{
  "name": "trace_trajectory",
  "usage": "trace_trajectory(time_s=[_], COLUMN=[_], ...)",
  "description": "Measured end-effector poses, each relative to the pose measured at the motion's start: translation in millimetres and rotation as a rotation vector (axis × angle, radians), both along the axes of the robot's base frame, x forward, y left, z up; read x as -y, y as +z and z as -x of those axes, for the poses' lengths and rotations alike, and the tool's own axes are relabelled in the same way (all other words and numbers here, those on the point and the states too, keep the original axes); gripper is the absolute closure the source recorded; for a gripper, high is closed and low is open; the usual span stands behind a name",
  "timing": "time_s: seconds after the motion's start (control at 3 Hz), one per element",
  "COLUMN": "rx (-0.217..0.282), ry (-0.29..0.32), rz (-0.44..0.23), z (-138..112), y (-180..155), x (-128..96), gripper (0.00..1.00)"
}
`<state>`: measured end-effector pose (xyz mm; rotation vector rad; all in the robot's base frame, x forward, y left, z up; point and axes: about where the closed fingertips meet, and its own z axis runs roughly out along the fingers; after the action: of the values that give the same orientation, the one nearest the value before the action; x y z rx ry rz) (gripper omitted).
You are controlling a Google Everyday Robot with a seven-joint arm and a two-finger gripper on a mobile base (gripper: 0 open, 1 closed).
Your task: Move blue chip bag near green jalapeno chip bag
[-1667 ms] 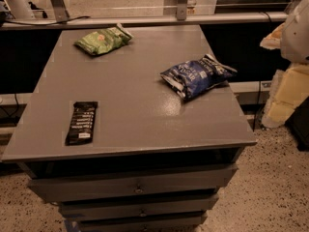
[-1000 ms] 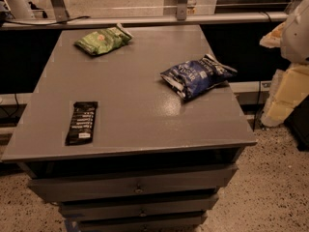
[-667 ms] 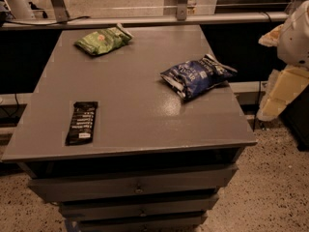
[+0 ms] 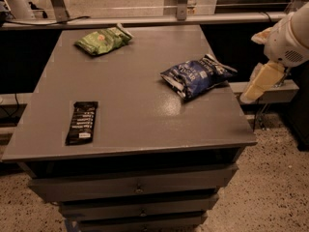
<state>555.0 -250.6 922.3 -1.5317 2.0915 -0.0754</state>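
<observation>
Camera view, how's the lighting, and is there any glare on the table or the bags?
Camera view: dim, warm light. A soft sheen lies on the table just in front of the blue chip bag, whose foil catches small highlights. The green jalapeno chip bag looks evenly lit. The gripper, beyond the table's right edge, is brightly lit.

the white arm [image 4: 291, 36] reaches in at the right edge, its gripper [image 4: 261, 83] angled down and leftward.
</observation>
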Motion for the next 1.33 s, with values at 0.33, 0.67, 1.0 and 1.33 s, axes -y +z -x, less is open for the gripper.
trace_trajectory(time_s=[0.33,0.67,1.0,1.33], rx=[-0.008,-0.018,-0.03,-0.047], ry=[-0.044,-0.072,-0.079,-0.078], rz=[-0.127,-0.26,-0.38,-0.443], z=[-30.1,-54.4,-76.0,-90.6], y=[-29.3,-50.4,-68.0,-80.2], x=[-1.4,-13.9,-32.6,-50.1], gripper=[0.0,0.0,0.0,0.18])
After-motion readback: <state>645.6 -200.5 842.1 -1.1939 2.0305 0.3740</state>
